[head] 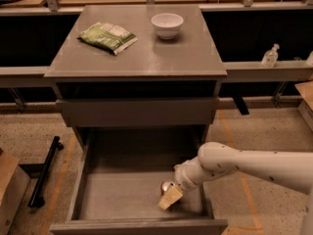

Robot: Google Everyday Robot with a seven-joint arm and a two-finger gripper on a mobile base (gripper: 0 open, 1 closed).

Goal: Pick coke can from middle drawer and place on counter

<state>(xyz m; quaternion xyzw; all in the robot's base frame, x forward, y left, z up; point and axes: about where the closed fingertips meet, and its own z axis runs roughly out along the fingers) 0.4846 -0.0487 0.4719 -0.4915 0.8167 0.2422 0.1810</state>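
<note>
The middle drawer (112, 199) is pulled out at the bottom of the grey cabinet. The coke can (165, 185) stands on the drawer floor near the right side; only its silver top and a bit of red show, because my gripper (169, 198) is right in front of it and over it. My white arm reaches in from the right, across the drawer's right wall. The counter (146, 55) is the grey cabinet top above, well away from the gripper.
On the counter stand a white bowl (167, 24) at the back and a green packet (107, 37) at the back left. A clear pump bottle (270, 56) stands on the bench at right. A black bar (45, 177) and a cardboard box (7, 192) lie on the floor at left.
</note>
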